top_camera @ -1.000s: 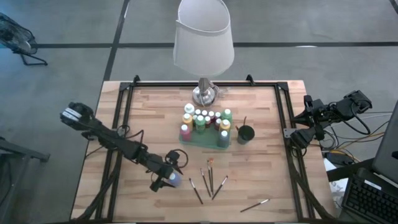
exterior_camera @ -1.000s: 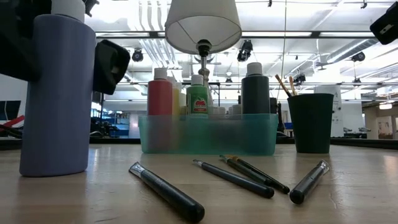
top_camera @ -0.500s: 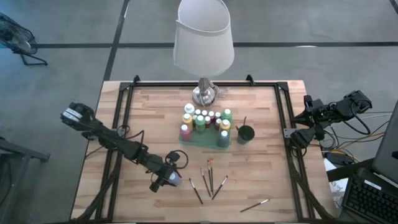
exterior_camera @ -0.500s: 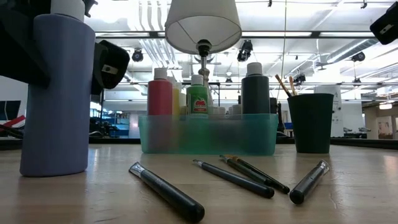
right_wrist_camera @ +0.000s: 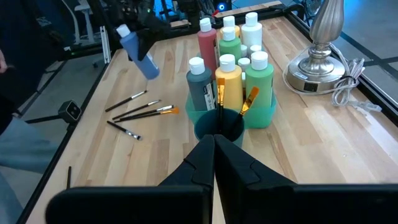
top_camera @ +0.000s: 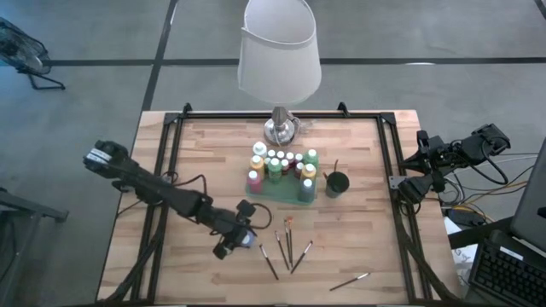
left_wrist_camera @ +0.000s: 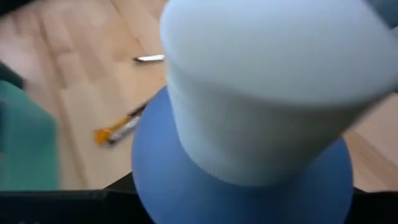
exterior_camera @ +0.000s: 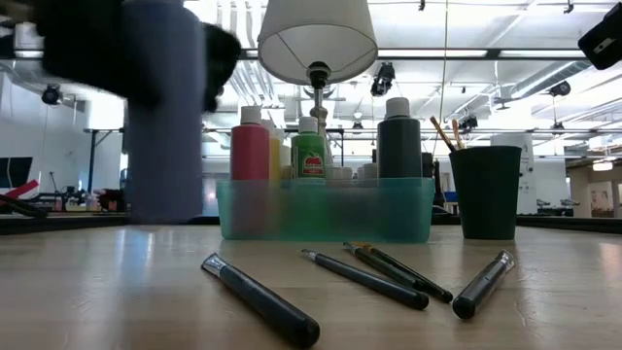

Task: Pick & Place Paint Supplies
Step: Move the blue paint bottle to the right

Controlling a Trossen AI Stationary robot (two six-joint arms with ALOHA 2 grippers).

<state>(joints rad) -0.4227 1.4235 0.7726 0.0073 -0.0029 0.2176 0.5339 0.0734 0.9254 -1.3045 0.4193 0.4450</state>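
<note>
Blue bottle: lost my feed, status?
Left gripper shut on blue paint bottle, lifted, tilted. Right gripper shut, parked table's right edge. Brushes below.

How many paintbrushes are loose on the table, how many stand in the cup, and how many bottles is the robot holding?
Loose paintbrushes: 6
Paintbrushes in black cup: 2
Blue bottle in left claw: 1
Total: 9

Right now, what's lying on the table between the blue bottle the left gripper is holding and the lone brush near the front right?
In the high view, five paintbrushes lie between the blue bottle and the lone brush.
</note>
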